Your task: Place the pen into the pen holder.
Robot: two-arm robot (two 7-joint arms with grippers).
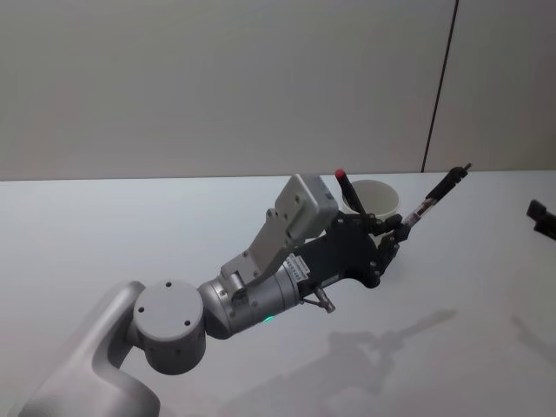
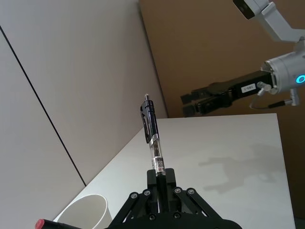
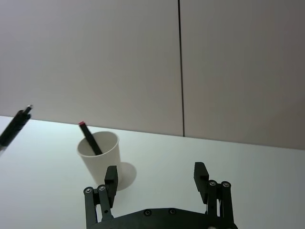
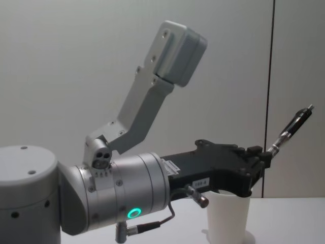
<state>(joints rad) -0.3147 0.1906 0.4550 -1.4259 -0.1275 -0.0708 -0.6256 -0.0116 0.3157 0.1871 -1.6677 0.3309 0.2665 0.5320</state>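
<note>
1. Your left end effector (image 1: 401,228) is matte black, and small silver screws (image 2: 146,192) dot its linkage.
2. Just behind it, a black bracket (image 4: 213,162) carries a white label (image 4: 202,181) with dark print.
3. Further back, the silver-grey cylindrical wrist (image 4: 127,190) shows a green ring light (image 4: 133,212), with a thin grey cable (image 4: 162,221) looped beneath.
4. Above that wrist sits a pale grey, boxy camera housing (image 4: 180,48).
5. Your right end effector (image 3: 156,171) is black too.

Plain white pen holder (image 1: 382,200), 1 black, red-tipped stick (image 1: 345,186) inside it. Beside the pen holder: black left gripper (image 1: 401,228), black-and-clear pen (image 1: 434,198). Under the pen holder, white table (image 1: 87,234).
</note>
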